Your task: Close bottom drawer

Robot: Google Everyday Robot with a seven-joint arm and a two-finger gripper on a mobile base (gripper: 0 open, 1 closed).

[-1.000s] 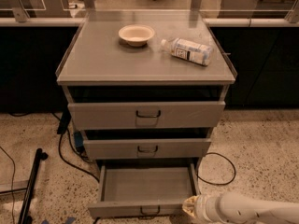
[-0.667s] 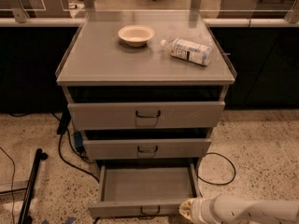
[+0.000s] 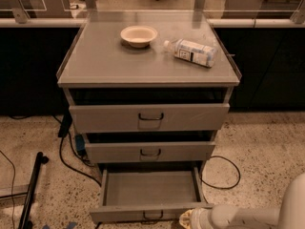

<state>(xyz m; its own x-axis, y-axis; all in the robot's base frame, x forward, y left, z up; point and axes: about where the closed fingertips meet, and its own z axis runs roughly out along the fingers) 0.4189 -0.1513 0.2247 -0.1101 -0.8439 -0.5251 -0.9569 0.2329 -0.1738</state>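
The bottom drawer [image 3: 150,191] is pulled far out of the grey cabinet, and its empty inside shows. Its narrow front panel lies at the picture's lower edge with a small dark wire handle [image 3: 153,217] at centre. My gripper [image 3: 190,218] sits at the lower right, just right of that handle and up against the drawer's front panel. The white arm runs off to the right edge. The top drawer [image 3: 149,117] and the middle drawer [image 3: 149,151] are both slightly open.
A cream bowl [image 3: 138,35] and a lying plastic bottle [image 3: 190,52] rest on the cabinet top [image 3: 100,61]. Black cables [image 3: 224,175] trail on the speckled floor on both sides. A dark pole [image 3: 32,190] leans at the lower left.
My gripper and arm have edged slightly left along the drawer's front panel. The drawer stands open as before.
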